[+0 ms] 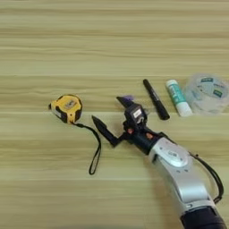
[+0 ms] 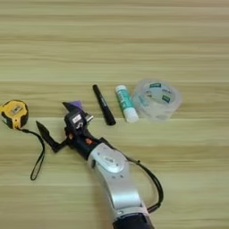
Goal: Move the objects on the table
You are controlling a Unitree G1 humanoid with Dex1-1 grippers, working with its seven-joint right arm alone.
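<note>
Here the right gripper (image 1: 111, 112) has its two black fingers spread apart, holding nothing; the purple block (image 2: 76, 104), just behind it, is mostly hidden, so it is perhaps already touched; a blind closing would leave the block outside the fingers.

The right arm (image 1: 179, 172) has a silver forearm shell with a round, pale cap on top and a black cuff at its lower end. A thin black cable (image 2: 150, 179) loops along its side. The gripper (image 1: 110, 117) has 2 black pointed fingers, a small white label, and orange-red spots at the wrist.
</note>
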